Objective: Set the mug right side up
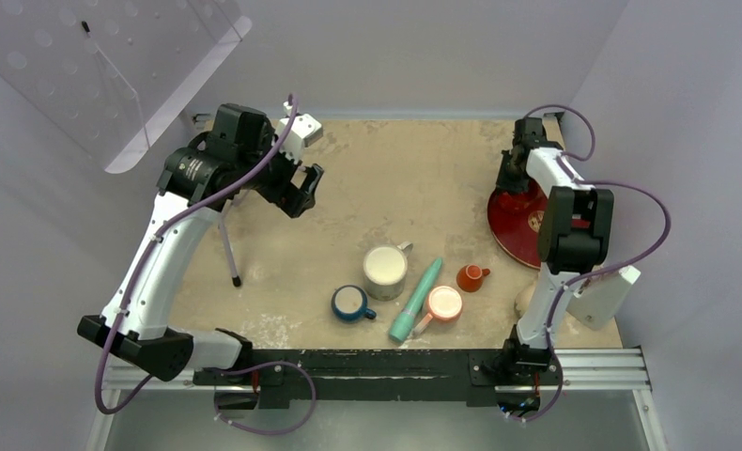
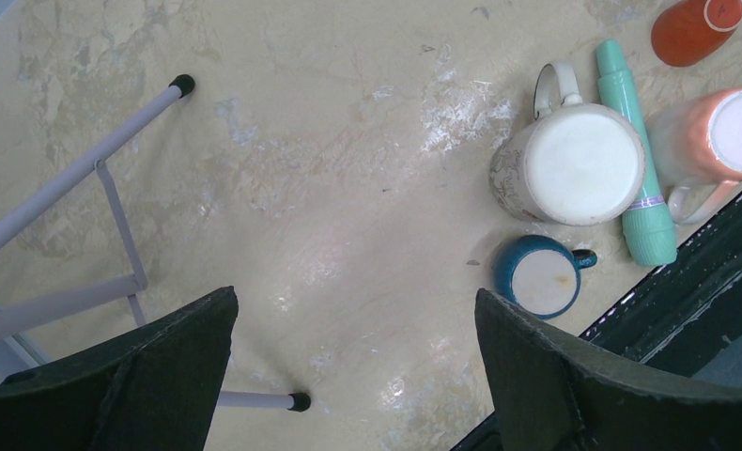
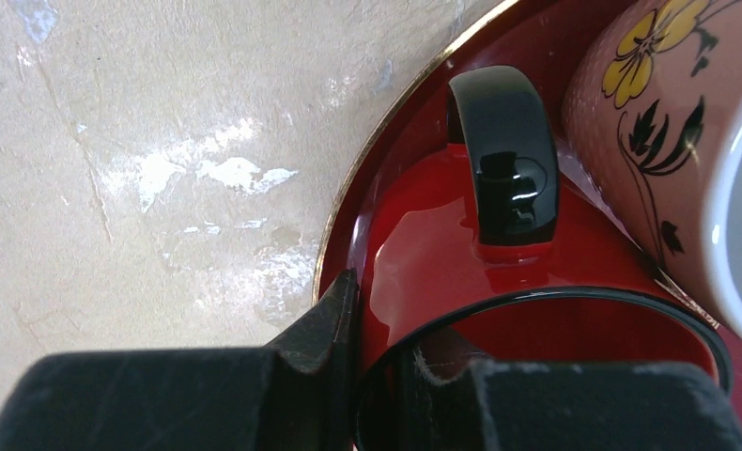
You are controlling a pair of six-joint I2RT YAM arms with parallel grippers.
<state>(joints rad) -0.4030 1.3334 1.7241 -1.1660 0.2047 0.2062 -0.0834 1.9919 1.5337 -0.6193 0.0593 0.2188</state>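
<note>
A rounded beige shape (image 1: pixel 527 299), apparently the mug, shows at the near right behind my right arm's lower link. Most of it is hidden and I cannot tell how it stands. My right gripper (image 1: pixel 515 177) is far from it, over the red plate (image 1: pixel 513 225). In the right wrist view this gripper (image 3: pixel 377 324) is shut on the wall of a red mug (image 3: pixel 442 235) with a black handle, one finger outside and one inside the rim. My left gripper (image 1: pixel 303 193) hangs open and empty at the far left, and it shows the same way in the left wrist view (image 2: pixel 353 315).
A cream mug (image 1: pixel 384 271), a blue cup (image 1: pixel 351 303), a peach-pink mug (image 1: pixel 443 303) and an orange cup (image 1: pixel 471 277) stand upside down near the front. A teal tube (image 1: pixel 414 301) lies among them. A pink flowered mug (image 3: pixel 668 141) stands on the plate. White stand legs (image 1: pixel 228 249) are at the left.
</note>
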